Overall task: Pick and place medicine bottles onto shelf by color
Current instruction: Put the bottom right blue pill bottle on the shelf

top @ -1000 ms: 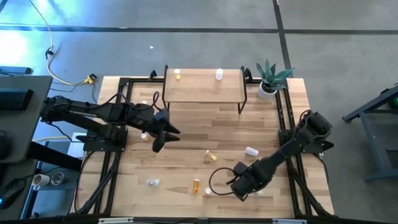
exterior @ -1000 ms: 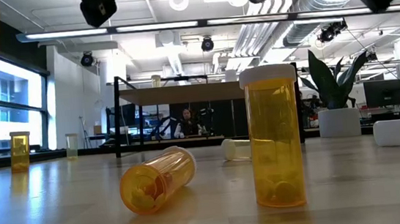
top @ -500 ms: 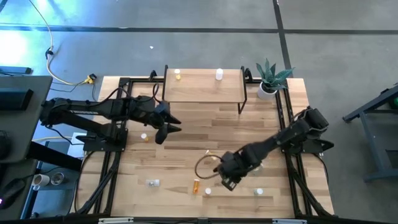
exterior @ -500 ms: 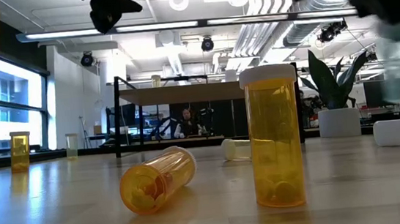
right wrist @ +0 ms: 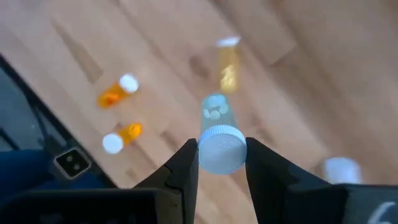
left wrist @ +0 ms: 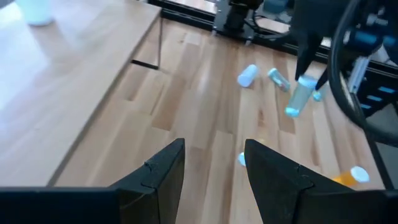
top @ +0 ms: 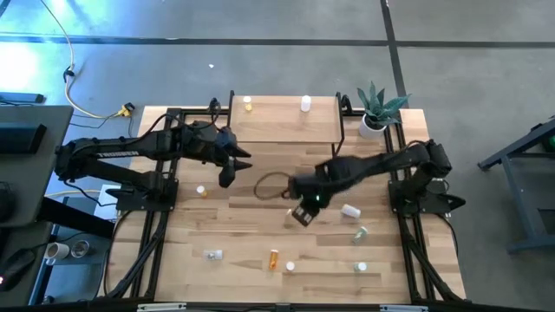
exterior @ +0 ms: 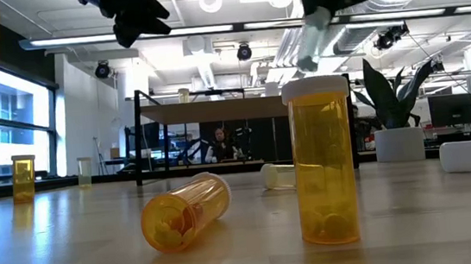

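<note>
From above, the right claw [top: 302, 211] has swung from the desk's [top: 260, 234] front to its middle, toward the shelf [top: 282, 121]. Its wrist view shows it clamped on a clear bottle [right wrist: 219, 134] by the cap, lifted off the desk; sorting advances. The left claw [left wrist: 211, 165], half open and empty, hovers beside the shelf.

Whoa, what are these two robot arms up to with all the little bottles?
They are sorting pill bottles onto a small wooden shelf. The right gripper holds a clear bottle with a white cap above the middle of the table. The left gripper hangs empty near the shelf, which carries two bottles. More lie scattered on the table.
</note>
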Robot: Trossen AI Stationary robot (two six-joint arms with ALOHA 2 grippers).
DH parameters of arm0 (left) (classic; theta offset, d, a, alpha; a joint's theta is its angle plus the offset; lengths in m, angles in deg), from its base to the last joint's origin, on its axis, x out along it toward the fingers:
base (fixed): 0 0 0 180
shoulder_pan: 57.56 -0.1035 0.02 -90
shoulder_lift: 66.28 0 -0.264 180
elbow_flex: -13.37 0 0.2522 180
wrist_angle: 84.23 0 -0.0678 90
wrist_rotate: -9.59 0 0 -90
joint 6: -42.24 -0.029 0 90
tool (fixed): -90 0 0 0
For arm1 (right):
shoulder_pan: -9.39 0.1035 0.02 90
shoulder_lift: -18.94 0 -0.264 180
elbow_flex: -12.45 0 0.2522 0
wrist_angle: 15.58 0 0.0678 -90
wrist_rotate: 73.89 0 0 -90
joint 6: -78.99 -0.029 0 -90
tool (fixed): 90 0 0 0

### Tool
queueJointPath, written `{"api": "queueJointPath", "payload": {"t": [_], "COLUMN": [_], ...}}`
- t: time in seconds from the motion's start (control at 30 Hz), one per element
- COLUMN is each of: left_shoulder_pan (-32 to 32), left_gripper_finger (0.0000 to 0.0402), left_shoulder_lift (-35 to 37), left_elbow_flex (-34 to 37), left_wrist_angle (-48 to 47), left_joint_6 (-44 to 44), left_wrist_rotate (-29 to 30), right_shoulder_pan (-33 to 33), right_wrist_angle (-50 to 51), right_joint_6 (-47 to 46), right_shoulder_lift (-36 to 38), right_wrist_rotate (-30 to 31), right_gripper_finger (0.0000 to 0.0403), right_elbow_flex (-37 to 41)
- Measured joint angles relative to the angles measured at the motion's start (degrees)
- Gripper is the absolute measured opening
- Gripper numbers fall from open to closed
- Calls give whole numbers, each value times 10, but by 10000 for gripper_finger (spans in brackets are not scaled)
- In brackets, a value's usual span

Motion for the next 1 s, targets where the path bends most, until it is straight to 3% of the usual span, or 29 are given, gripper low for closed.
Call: {"api": "queueJointPath", "payload": {"t": [0.37,0.77,1.0], "left_shoulder_pan": [-31,-52,-78], "left_gripper_finger": [158,158,158], "left_shoulder_lift": [0,0,0], "left_elbow_flex": [0,0,0], "left_wrist_angle": [0,11,12], "left_joint_6": [-15,-22,-24], "left_wrist_rotate": [0,5,5], "right_shoulder_pan": [-160,-381,-488], "right_wrist_angle": [138,146,128], "right_joint_6": [180,383,454], "right_shoulder_lift": [0,0,0], "right_wrist_rotate": [43,44,44], "right_gripper_finger": [94,94,94], "right_elbow_flex": [-130,-213,-256]}}
